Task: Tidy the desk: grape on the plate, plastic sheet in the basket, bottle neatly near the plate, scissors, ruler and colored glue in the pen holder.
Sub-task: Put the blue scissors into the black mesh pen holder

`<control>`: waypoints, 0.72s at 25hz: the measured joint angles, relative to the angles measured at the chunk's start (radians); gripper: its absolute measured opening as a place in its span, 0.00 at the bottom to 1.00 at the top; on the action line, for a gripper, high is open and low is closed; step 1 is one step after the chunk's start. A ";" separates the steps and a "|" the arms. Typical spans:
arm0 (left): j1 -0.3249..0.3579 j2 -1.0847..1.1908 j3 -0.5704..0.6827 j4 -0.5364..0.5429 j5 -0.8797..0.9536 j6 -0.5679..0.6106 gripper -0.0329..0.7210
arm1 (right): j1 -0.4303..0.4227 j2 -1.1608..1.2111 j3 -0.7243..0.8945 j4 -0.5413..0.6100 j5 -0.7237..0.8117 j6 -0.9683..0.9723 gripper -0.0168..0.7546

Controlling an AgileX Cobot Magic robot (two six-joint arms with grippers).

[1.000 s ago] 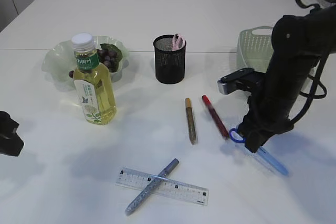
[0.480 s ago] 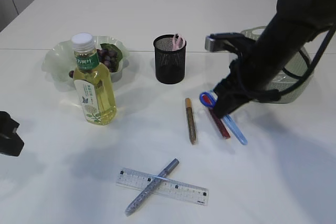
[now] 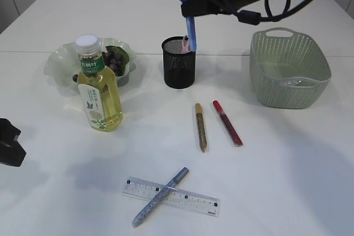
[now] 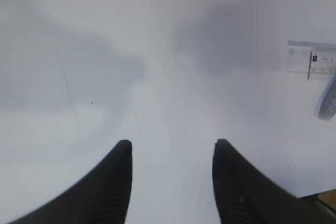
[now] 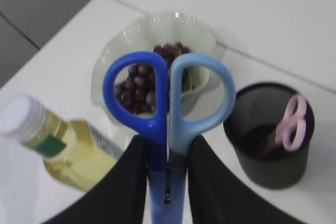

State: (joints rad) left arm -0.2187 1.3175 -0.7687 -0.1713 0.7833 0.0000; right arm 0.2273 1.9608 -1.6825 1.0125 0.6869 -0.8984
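Observation:
My right gripper (image 3: 191, 8) (image 5: 167, 150) is shut on the blue scissors (image 3: 188, 12) (image 5: 168, 103). It holds them upright, handles up, above the black mesh pen holder (image 3: 178, 64) (image 5: 273, 148), which holds pink scissors (image 3: 187, 42). The grapes (image 3: 113, 59) lie on the pale green plate (image 3: 58, 64), with the yellow bottle (image 3: 98, 89) in front of it. The clear ruler (image 3: 188, 198) lies at the front under a silver-blue glue pen (image 3: 159, 196). Gold (image 3: 201, 127) and red (image 3: 227, 122) glue pens lie mid-table. My left gripper (image 4: 170, 148) is open and empty at the left edge.
The green basket (image 3: 287, 67) stands at the right with a clear plastic sheet (image 3: 293, 82) inside. In the left wrist view the ruler's end (image 4: 312, 59) and a glue pen's tip (image 4: 328, 100) show at the right.
My right gripper has lifted the blue scissors from the table at the right and carried them up and left to above the pen holder. The left arm has not moved.

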 joint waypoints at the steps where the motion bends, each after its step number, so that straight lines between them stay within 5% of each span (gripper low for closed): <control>1: 0.000 0.000 0.000 0.000 0.004 0.000 0.52 | 0.000 0.012 -0.014 0.049 -0.026 -0.041 0.27; 11: 0.000 0.000 0.000 -0.003 0.035 0.000 0.52 | 0.000 0.231 -0.140 0.602 -0.100 -0.602 0.27; 18: 0.000 0.000 0.000 -0.003 0.039 0.000 0.52 | 0.000 0.325 -0.160 0.763 -0.124 -0.916 0.27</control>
State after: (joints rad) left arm -0.2187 1.3175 -0.7687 -0.1740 0.8226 0.0000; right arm 0.2273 2.2857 -1.8425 1.7752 0.5634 -1.8139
